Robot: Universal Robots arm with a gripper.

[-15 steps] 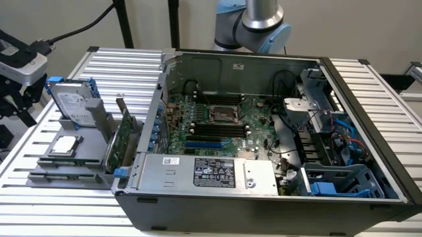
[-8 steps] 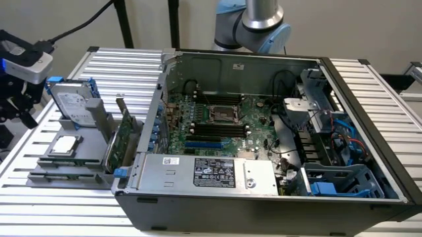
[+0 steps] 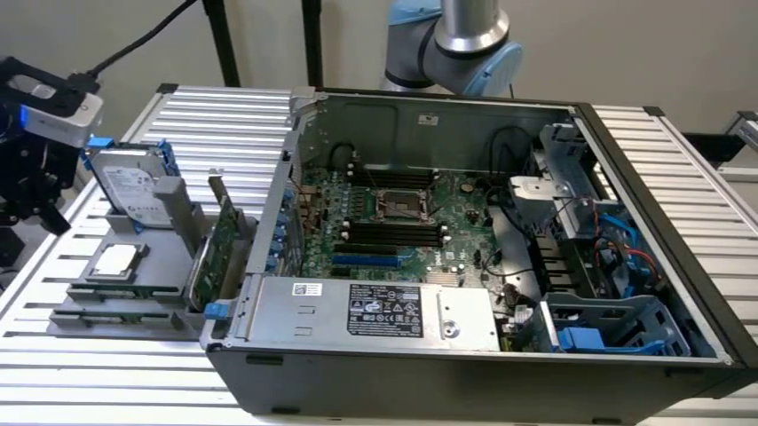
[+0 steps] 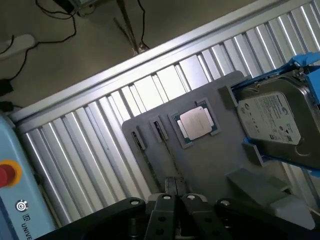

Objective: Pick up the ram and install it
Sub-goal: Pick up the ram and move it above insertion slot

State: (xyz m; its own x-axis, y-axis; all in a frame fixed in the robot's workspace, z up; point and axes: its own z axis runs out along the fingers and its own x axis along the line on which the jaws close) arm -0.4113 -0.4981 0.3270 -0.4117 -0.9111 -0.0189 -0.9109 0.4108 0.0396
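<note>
Two ram sticks stand on edge in the slots of a grey parts tray point(image 3: 154, 266); the ram point(image 3: 124, 289) nearer the tray's middle and a second ram point(image 3: 119, 316) near its front edge. In the wrist view each ram is a thin line, one point(image 4: 170, 150) running down towards the fingertips, the other point(image 4: 142, 150) beside it. My gripper point(image 3: 42, 213) hangs at the exterior view's far left, above and beside the tray, apart from both sticks. Seen from the wrist, the gripper point(image 4: 175, 186) is shut with nothing in it. The black memory slots point(image 3: 391, 234) lie on the motherboard inside the open case.
On the tray also sit a silver hard drive point(image 3: 124, 182) in a blue frame, a processor chip point(image 4: 196, 122) and a large green expansion card point(image 3: 213, 257) standing next to the case wall. The open computer case point(image 3: 474, 364) fills the exterior view's right. A slatted metal table point(image 4: 100, 130) lies underneath.
</note>
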